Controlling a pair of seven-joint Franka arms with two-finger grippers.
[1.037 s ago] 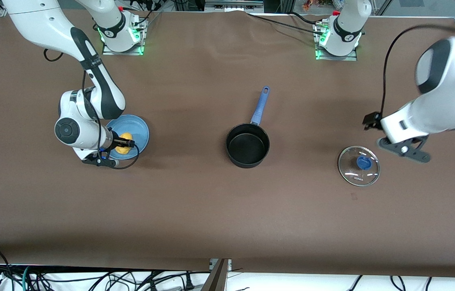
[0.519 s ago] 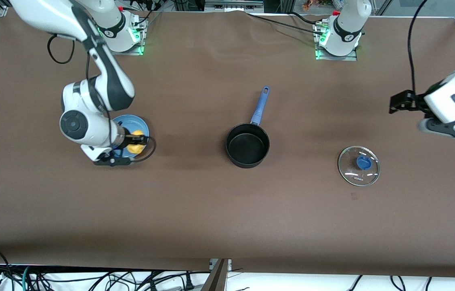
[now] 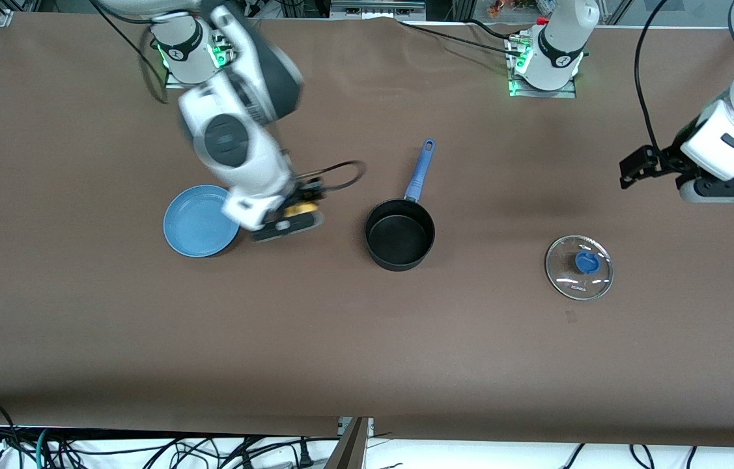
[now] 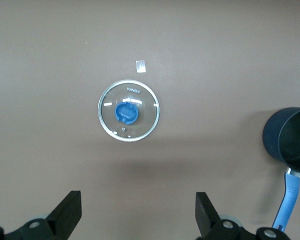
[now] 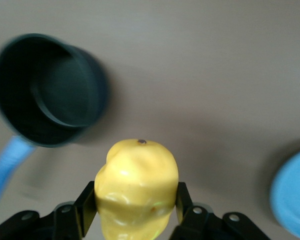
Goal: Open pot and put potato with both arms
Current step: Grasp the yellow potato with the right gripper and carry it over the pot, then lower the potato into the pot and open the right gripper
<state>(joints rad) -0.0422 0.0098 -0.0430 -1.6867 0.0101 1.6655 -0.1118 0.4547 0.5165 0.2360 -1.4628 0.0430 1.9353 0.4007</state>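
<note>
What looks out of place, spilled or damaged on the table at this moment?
Nothing stands out. The pot stands upright and empty, its glass lid flat toward the left arm's end. The right gripper holds the potato between blue plate and pot; the left gripper waits open.

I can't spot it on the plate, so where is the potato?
The potato is shut in the right gripper, in the air over bare table between the blue plate and the pot.

Robot lab: bolted arm bases [image 3: 546,62], cables [image 3: 145,449]
</note>
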